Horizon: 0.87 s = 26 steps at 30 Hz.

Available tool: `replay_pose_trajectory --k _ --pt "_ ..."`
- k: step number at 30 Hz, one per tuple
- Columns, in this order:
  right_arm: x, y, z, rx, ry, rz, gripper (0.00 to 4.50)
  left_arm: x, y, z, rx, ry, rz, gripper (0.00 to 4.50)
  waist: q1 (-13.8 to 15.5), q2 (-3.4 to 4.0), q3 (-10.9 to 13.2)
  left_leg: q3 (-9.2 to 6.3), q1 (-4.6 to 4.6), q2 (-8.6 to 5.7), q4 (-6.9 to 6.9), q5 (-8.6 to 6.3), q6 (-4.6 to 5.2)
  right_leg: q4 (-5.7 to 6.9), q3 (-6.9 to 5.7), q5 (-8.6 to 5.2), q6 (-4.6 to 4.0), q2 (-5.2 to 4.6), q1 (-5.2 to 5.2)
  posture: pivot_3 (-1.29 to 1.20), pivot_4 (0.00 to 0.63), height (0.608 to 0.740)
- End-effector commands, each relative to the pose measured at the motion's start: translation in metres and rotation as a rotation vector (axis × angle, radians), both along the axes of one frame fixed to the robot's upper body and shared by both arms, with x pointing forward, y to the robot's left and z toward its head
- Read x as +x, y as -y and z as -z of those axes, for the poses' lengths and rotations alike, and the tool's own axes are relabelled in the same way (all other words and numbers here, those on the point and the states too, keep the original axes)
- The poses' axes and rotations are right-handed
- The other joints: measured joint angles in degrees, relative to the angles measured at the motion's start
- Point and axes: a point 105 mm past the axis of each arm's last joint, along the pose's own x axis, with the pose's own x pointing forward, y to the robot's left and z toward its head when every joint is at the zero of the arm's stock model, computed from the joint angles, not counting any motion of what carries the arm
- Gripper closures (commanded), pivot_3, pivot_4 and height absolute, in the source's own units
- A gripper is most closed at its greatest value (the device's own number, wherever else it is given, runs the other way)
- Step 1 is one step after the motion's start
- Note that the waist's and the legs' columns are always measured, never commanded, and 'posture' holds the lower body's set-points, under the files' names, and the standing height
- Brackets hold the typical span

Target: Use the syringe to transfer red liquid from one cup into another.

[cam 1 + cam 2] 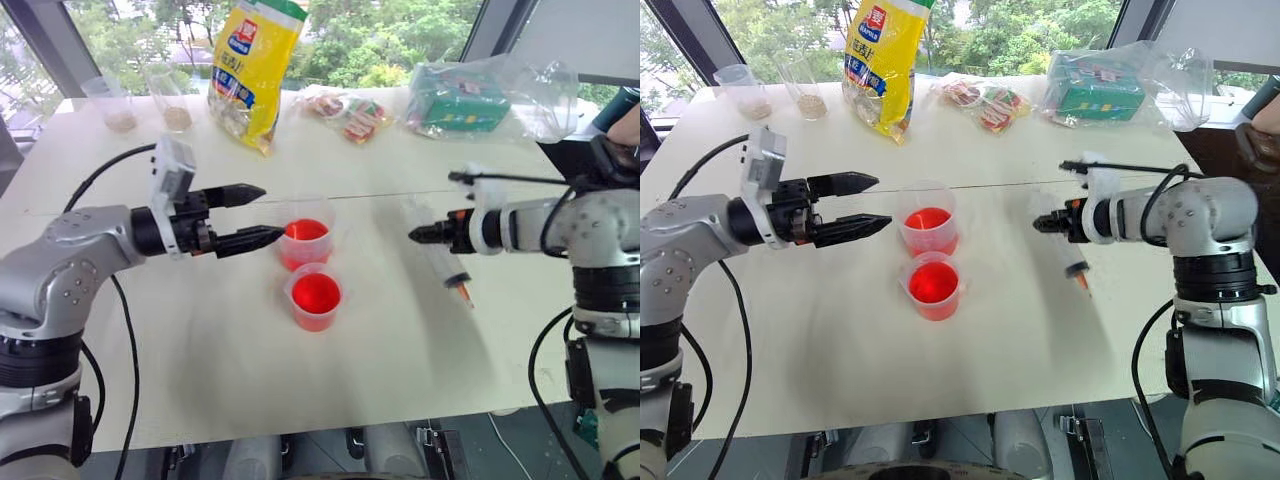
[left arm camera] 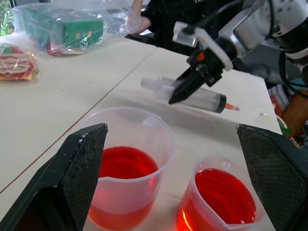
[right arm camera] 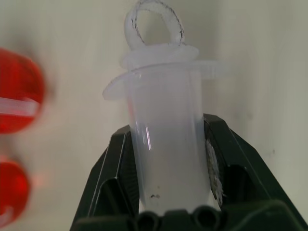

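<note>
The taller clear cup (image 1: 305, 240) with red liquid (image 2: 124, 163) stands mid-table. The shorter lipped cup (image 1: 317, 297), also with red liquid, stands just in front of it. My left gripper (image 1: 272, 212) is open and level just left of the taller cup; in the left wrist view its fingers (image 2: 79, 173) frame both cups without touching them. To the right, my right gripper (image 1: 415, 236) is shut on the barrel of the clear syringe (image 1: 447, 262) near its flange. The syringe (image 3: 166, 144) lies low over the table with its orange tip toward the front edge.
At the table's far side are a yellow snack bag (image 1: 250, 70), two small cups of beige grains (image 1: 120, 105), a snack packet (image 1: 345, 112) and a green box in a clear bag (image 1: 470, 100). A person's hand (image 1: 628, 125) shows at the far right.
</note>
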Motion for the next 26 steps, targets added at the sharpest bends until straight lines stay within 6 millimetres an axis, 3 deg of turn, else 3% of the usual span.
replay_pose_trajectory --k 1,6,12,18,22,26 --pt "0.004 0.009 0.004 -0.04 0.028 0.003 3.06 -0.007 0.002 -0.007 0.003 0.052 0.004 0.09 0.05 0.0 0.0 0.0 0.0 0.0 0.0 0.0 0.0 0.0 0.0 0.0 0.0 0.0 0.0 0.0 0.15 0.74" --pt "0.006 0.013 0.017 -0.081 0.037 -0.009 3.06 -0.01 0.004 -0.009 -0.014 0.058 0.005 0.09 0.1 -0.01 -0.01 -0.01 -0.02 0.0 0.05 0.0 0.0 0.0 -0.01 0.09 0.17 0.02 0.01 0.0 0.15 0.74" --pt "-0.001 0.009 0.004 -0.062 0.074 -0.088 0.14 -0.016 0.006 -0.007 -0.013 0.045 0.019 0.0 0.17 -0.01 -0.01 -0.03 -0.01 0.0 0.1 0.0 0.0 0.0 -0.01 0.09 0.17 0.02 0.05 0.0 0.15 0.74" --pt "-0.027 0.006 -0.053 -0.092 0.239 -0.283 0.06 -0.016 0.004 -0.007 -0.008 0.044 0.019 0.0 0.26 0.05 0.03 -0.05 -0.05 -0.02 0.1 -0.01 0.01 -0.03 -0.03 0.08 0.17 0.0 0.02 0.0 0.15 0.74" --pt "-0.074 -0.015 -0.095 0.047 0.302 -0.534 0.06 -0.012 -0.005 -0.006 0.038 0.056 -0.01 0.0 0.12 0.07 0.04 -0.06 -0.03 0.03 0.06 -0.01 0.01 -0.03 -0.05 0.08 0.18 0.06 0.0 0.0 0.15 0.74" --pt "-0.105 -0.019 -0.11 0.07 0.33 -0.669 0.06 -0.015 -0.011 -0.004 0.071 0.041 -0.008 0.0 0.24 0.04 0.03 -0.09 -0.02 0.05 0.07 -0.01 0.01 -0.03 -0.08 0.03 0.09 0.07 0.03 0.0 0.15 0.74"
